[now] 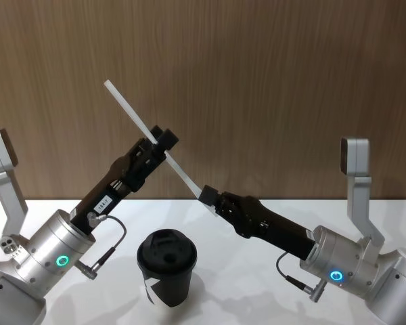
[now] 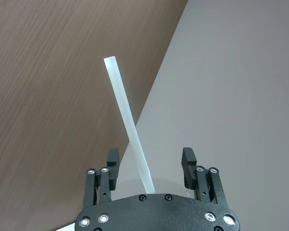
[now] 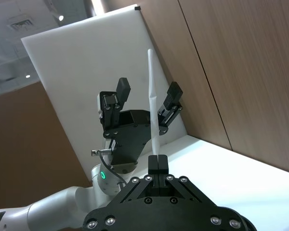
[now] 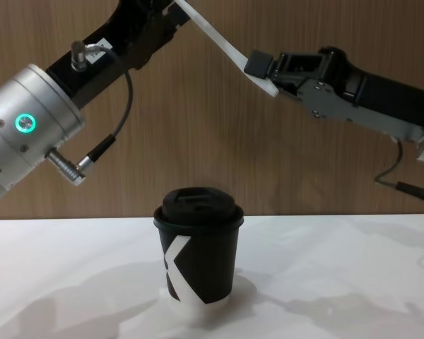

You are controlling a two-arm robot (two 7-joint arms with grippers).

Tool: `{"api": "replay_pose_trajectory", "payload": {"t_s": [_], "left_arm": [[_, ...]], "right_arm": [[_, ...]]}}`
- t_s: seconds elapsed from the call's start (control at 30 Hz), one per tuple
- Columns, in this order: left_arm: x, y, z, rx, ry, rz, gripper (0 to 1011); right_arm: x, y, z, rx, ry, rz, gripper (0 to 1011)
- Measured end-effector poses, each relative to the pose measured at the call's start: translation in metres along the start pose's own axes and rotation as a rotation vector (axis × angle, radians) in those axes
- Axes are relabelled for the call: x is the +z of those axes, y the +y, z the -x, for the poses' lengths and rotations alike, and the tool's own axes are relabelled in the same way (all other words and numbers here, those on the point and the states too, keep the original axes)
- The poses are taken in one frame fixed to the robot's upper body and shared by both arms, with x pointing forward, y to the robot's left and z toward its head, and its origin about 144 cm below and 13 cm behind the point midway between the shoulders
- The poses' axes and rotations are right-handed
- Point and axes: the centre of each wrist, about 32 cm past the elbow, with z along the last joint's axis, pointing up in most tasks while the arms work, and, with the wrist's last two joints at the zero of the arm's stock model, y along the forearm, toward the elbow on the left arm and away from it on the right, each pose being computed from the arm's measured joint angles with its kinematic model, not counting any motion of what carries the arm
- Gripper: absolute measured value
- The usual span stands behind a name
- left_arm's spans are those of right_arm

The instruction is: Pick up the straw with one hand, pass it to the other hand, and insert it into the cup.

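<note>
Passing step: my right gripper pinches the straw. My left gripper, spread around it, should close next.

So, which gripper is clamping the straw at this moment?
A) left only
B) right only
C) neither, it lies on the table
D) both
B: the right gripper is shut on the lower end of the straw, while the left gripper has its fingers open on either side of it.
</note>
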Motion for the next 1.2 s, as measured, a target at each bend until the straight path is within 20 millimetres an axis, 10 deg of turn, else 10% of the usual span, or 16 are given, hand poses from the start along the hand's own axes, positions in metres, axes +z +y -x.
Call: {"api": "replay_pose_trajectory", "payload": {"t_s": [0.8, 1.2], "left_arm": [[-0.0005, -0.0041, -0.0003, 0.001, -0.010, 0.005, 94], [-0.0022, -0.0019, 0.0013, 0.007, -0.012, 0.014, 16]], "right_arm": [[0.0000, 0.0000, 0.0000, 0.000, 0.000, 0.000, 2], [0.0000, 0.0000, 0.0000, 0.000, 0.000, 0.000, 9]]}}
